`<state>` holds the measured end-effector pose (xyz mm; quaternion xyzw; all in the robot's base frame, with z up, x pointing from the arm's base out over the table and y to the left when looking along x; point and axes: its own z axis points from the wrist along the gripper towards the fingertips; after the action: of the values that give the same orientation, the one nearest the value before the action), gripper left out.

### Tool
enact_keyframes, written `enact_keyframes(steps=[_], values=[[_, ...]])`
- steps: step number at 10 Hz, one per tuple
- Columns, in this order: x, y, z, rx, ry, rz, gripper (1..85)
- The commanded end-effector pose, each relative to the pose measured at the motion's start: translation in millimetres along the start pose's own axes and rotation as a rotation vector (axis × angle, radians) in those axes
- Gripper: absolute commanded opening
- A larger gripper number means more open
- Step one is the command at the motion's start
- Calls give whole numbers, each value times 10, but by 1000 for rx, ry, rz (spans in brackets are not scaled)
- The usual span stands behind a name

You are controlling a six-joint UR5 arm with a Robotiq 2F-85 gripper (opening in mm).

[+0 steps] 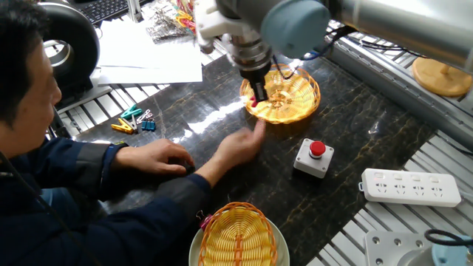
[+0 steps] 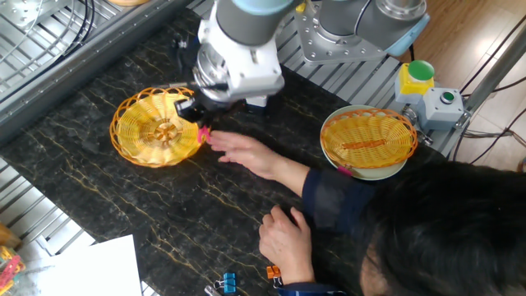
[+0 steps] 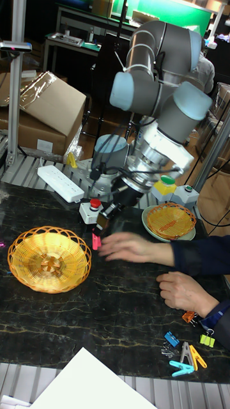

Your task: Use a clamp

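The clamp (image 1: pixel 254 103) (image 2: pixel 204 135) (image 3: pixel 96 241) is a small red clip hanging upright at the rim of a yellow wicker basket (image 1: pixel 288 97) (image 2: pixel 152 136) (image 3: pixel 46 259). My gripper (image 1: pixel 258 93) (image 2: pixel 196 115) (image 3: pixel 102 225) comes down from above and is shut on the clamp's upper end. The clamp's lower end meets the basket's rim; whether it bites the rim I cannot tell. A person's hand (image 1: pixel 240 144) (image 2: pixel 238 152) (image 3: pixel 128 247) lies on the table right beside the clamp.
A second wicker basket (image 1: pixel 236 238) (image 2: pixel 367 140) (image 3: pixel 169 220) rests on a plate with a pink clip (image 1: pixel 202 219) on its edge. A red button box (image 1: pixel 314 157), a power strip (image 1: pixel 410 186) and several small coloured clips (image 1: pixel 133 122) (image 3: pixel 185 354) lie around. The person's other hand (image 1: pixel 159 157) rests on the table.
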<state>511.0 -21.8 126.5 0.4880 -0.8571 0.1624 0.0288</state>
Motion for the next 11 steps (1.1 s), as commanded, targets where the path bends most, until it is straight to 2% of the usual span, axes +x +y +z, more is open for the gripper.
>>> enact_keyframes(steps=[1, 3, 4, 7, 8, 9, 10, 11], values=[[300, 4, 5, 3, -12, -21, 10], [541, 69, 19, -9, 9, -45, 10], [661, 25, 28, 24, 16, -85, 10], [802, -15, 67, 95, -1, -115, 10], [858, -67, 64, 137, -8, -163, 10], [918, -43, 79, 147, -18, -171, 10], [949, 16, 141, 140, -31, -176, 10], [919, 43, 212, 136, -50, -180, 10]])
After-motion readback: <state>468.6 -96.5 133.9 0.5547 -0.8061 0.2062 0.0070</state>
